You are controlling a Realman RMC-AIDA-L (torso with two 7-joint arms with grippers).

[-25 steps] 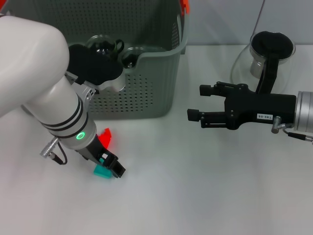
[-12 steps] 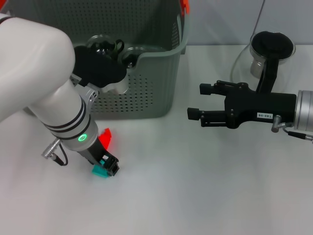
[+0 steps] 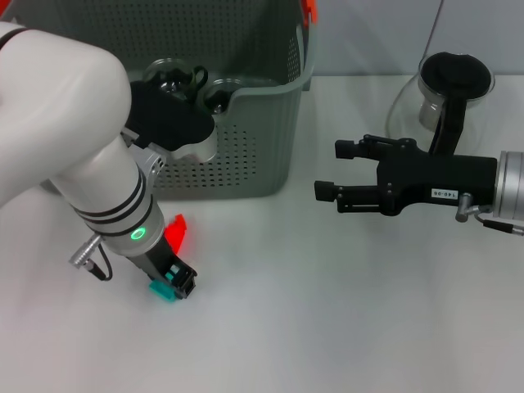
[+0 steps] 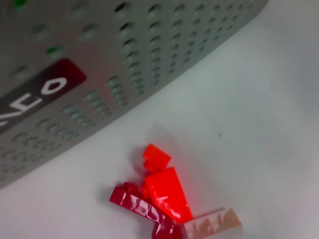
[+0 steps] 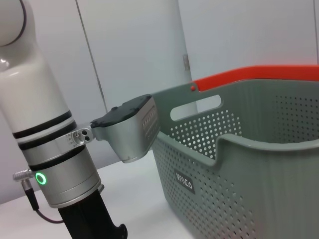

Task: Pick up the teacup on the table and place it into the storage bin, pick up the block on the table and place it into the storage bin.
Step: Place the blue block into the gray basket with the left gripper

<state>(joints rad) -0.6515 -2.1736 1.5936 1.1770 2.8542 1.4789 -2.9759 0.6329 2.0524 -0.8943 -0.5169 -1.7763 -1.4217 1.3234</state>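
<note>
head view: left jaws [image 3: 176, 282] touching teal block [image 3: 159, 291]

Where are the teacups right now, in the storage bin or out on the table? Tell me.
In. The head view shows two glass teacups lying inside the storage bin, behind its front wall. The left claw is down at the blocks on the table.

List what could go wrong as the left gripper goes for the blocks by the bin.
The left gripper is down over the teal block, while the red blocks lie clustered together, so it may knock them apart. They sit near the storage bin wall, which the arm might bump when lifting.
</note>
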